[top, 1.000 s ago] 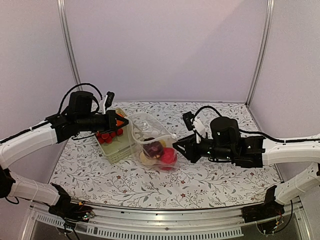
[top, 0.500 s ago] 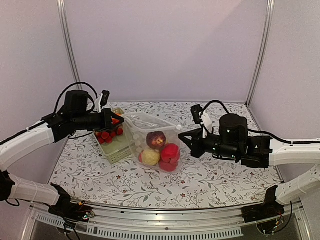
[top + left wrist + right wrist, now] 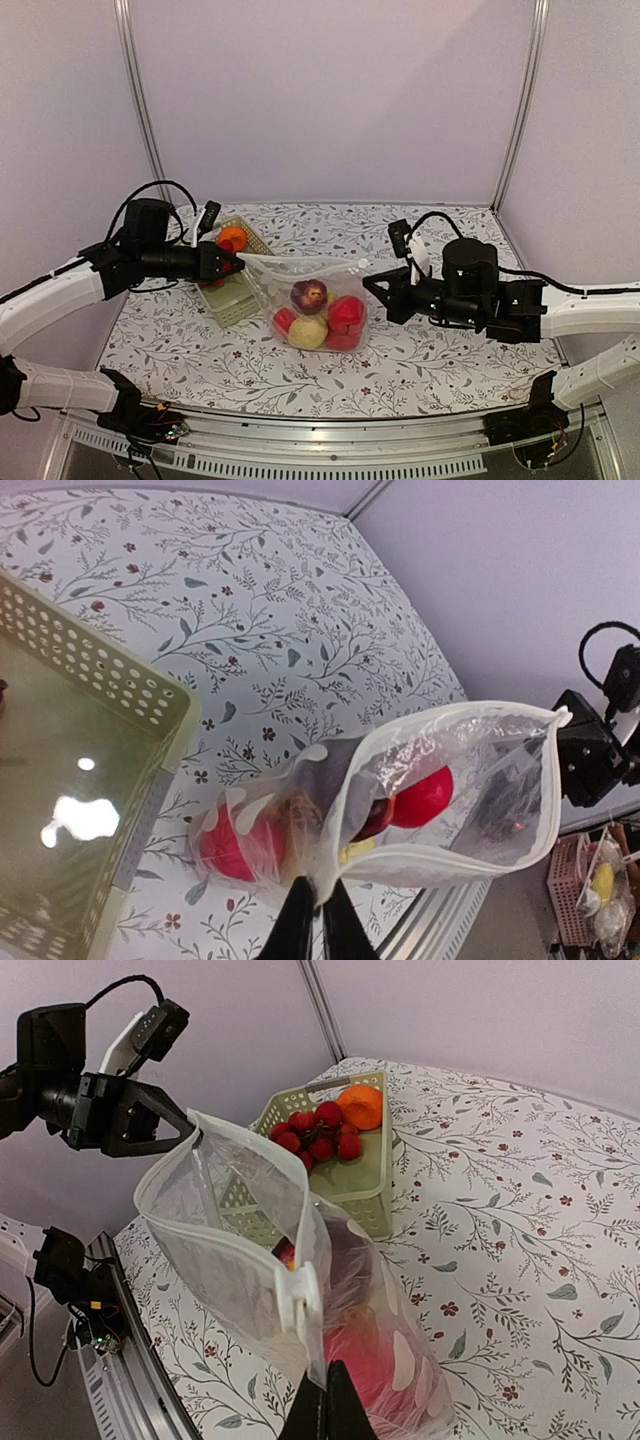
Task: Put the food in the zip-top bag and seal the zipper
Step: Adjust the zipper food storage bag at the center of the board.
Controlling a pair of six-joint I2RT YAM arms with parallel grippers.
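- Left gripper (image 3: pixel 232 266) and right gripper (image 3: pixel 370 284) each pinch one end of the zipper (image 3: pixel 300 260), which runs left-to-right between them.
- The bag (image 3: pixel 345 300), unsealed, holds the fruit (image 3: pixel 322 314) above the counter (image 3: pixel 450 350).

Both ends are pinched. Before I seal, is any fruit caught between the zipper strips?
Nothing visible does. The fruit sits low in the zip-top bag, well below the zipper, whose two strips gape apart between the left tool and the right tool. An orange and red berries lie in the basket, outside the bag.
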